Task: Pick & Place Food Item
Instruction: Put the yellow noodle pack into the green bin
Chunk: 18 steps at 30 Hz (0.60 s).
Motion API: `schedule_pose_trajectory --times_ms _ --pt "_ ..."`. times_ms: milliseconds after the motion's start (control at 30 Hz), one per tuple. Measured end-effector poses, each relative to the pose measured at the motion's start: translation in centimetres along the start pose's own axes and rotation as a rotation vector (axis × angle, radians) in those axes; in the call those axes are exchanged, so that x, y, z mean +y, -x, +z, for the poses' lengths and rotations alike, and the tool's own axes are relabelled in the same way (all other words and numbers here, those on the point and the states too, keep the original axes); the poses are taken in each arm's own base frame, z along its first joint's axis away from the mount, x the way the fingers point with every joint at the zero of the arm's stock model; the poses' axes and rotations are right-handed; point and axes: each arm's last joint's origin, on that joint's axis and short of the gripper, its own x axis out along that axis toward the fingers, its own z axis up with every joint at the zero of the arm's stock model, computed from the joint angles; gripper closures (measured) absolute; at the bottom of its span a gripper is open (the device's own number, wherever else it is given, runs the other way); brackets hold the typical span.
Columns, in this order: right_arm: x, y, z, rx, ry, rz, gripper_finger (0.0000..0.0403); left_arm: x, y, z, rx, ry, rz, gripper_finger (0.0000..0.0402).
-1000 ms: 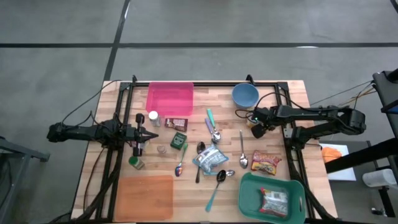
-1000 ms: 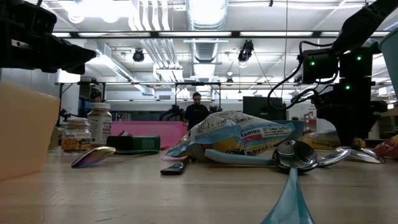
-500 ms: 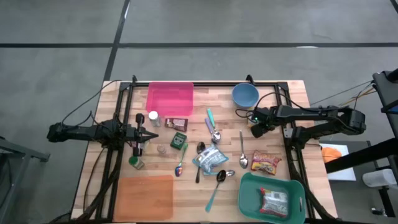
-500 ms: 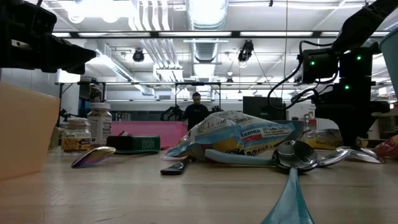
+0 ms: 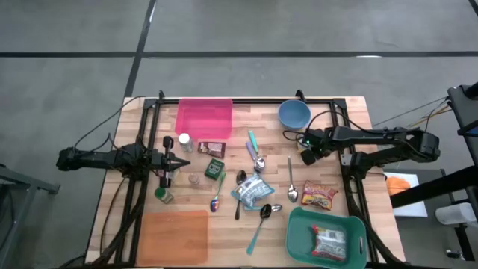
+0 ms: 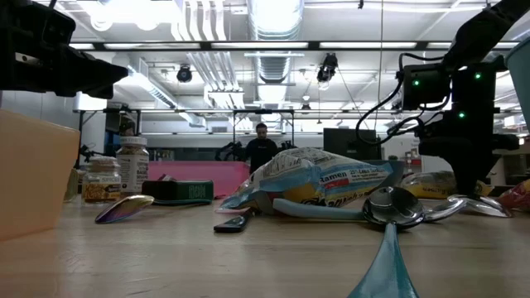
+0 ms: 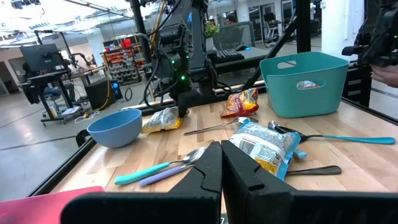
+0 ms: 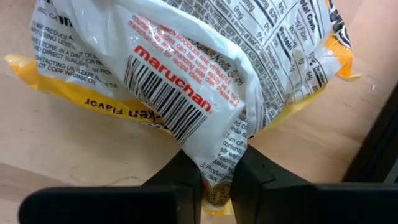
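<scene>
Left arm, parked at left centre of the high view: left gripper pressed fully closed with nothing in it, pointing level across the table, judged to be waiting.

Orange board, one, lower left. Pink tray, one, upper left of the boards. Jars and small containers beside the left gripper: a white-capped jar, a green-capped jar, one more small jar between them; three in all, as far as can be told. Small boxes: one brown, one green.

Spoons, centre: about six, teal-handled and dark-handled mixed, lying loose around the blue-and-white ramen packet; exact count uncertain where they overlap.

Blue bowl, one, upper centre-right.

Right gripper, just below the bowl, pointing steeply down. In the right wrist view its fingers are nearly together, pinching the edge of the yellow ramen packet, which lies on the wood. Judged reason: gripping the seam gives purchase on a crinkly bag for lifting.

Red snack packet, one, right of centre. Green basket, one, lower right, holding one packet; judged the destination.

Packets total: four.
</scene>
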Motion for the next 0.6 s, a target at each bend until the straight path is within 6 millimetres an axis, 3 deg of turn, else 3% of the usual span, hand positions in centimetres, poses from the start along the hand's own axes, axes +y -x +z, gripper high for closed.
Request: schedule_pose_trajectory --times_ms 267,600 --pt "0.0 0.8 -0.2 0.066 0.008 0.024 0.0358 0.0 0.0 0.0 0.0 0.0 0.0 0.0401" --pt "0.3 3.2 -1.1 0.049 0.021 0.049 0.0359 0.0 0.0 0.0 0.0 0.0 0.0 0.0401"
